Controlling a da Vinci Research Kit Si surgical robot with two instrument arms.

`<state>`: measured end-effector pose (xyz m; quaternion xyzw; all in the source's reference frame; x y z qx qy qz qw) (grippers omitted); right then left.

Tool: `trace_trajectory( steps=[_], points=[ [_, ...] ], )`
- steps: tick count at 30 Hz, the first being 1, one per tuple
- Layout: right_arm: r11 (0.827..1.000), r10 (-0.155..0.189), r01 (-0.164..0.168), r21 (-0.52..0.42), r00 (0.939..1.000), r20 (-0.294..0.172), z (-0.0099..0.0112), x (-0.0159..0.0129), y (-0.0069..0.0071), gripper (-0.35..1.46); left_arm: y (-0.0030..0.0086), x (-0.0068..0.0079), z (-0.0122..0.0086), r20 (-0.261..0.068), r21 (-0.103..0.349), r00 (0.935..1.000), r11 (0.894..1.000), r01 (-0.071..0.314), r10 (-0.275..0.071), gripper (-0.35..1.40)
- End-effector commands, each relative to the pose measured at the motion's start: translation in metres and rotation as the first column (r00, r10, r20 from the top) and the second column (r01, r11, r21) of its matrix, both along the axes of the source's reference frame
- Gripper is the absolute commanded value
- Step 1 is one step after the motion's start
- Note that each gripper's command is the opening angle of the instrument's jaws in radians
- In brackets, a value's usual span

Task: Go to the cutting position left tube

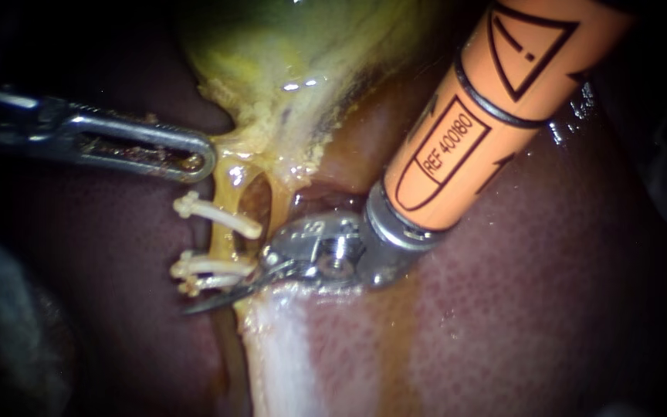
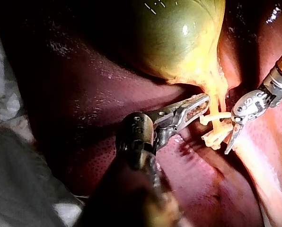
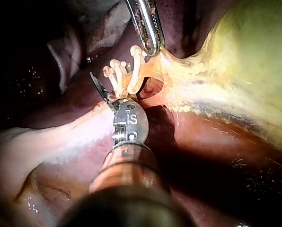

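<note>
Liver [image 1: 503,309] underneath. Left instrument [image 1: 202,158] jaws clamp gallbladder [image 1: 287,69] neck tissue, tensioning the left tube [image 1: 224,199] just off their tip. Right instrument [image 1: 233,289] blades gape beside the lower clips [image 1: 202,270], apparently lining up.

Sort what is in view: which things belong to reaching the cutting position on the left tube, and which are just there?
Belongs to the job:
right instrument, its tip at the clips
left tube
clips on that tube
left instrument, holding the gallbladder

Just there:
right tube
liver
</note>
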<state>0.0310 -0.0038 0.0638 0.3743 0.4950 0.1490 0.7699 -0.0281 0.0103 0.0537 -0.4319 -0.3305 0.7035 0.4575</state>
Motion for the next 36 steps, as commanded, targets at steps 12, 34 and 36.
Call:
trace_trajectory(
  steps=[12, 34, 36],
  points=[
    [1.000, 0.004, -0.004, 0.003, 1.0000, -0.001, -0.0003, -0.0019, 0.0009, 1.45, 0.0000, 0.0001, 0.0000, 0.000, 0.000, 1.0000, 1.000, -0.001, 0.001, -0.35],
    [0.999, 0.032, -0.032, 0.001, 0.9995, 0.003, 0.0014, -0.0047, 0.0031, 1.45, -0.0001, 0.0004, 0.0000, 0.001, 0.000, 1.0000, 1.000, -0.002, 0.002, -0.35],
    [0.999, 0.032, -0.032, -0.003, 0.9995, -0.002, 0.0013, -0.0047, 0.0031, 1.45, -0.0001, 0.0004, -0.0001, 0.001, 0.000, 1.0000, 1.000, -0.002, 0.002, -0.35]
  ],
)
